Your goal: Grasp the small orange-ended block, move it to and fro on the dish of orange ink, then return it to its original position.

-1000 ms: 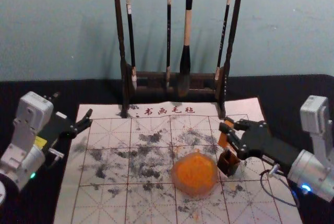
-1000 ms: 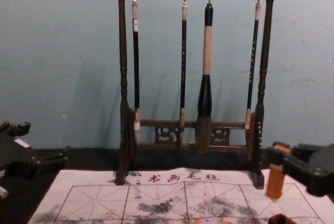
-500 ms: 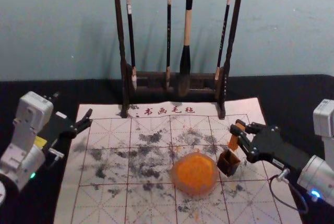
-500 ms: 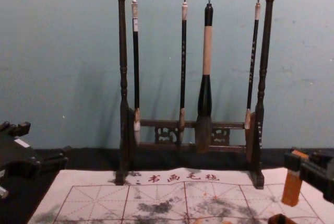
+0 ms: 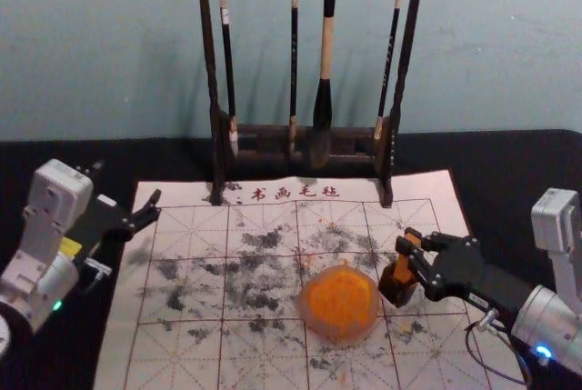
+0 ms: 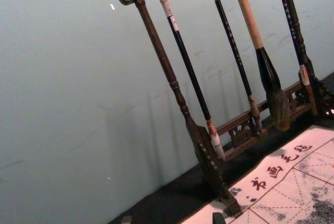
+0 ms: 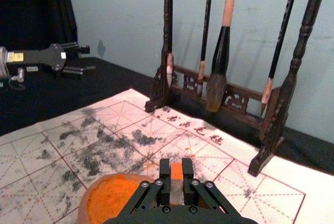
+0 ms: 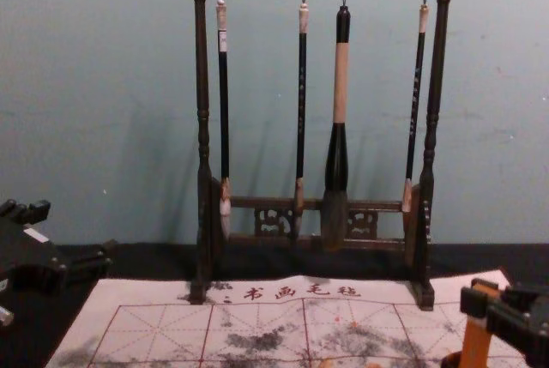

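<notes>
My right gripper (image 5: pixel 407 248) is shut on the orange block (image 5: pixel 403 267), which stands upright with its lower end in the mouth of the small brown holder (image 5: pixel 396 291). In the right wrist view the gripper (image 7: pixel 177 171) has the block's orange end (image 7: pixel 177 169) between its fingertips. The chest view has the block (image 8: pixel 476 340) meeting the holder's rim; its lower end is hidden. Just left of the holder lies the dish of orange ink (image 5: pixel 340 303). My left gripper (image 5: pixel 127 183) is parked open at the mat's left edge; its tips show in its wrist view (image 6: pixel 172 219).
A wooden rack (image 5: pixel 305 133) with several hanging brushes stands at the mat's far edge. The ink-stained mat (image 5: pixel 182 345) lies on a black tabletop. A loose cable hangs under the right arm.
The right gripper first drew back to the right with the block, then came left and down, bringing the block from beside and above the holder into its mouth. The left arm stayed still.
</notes>
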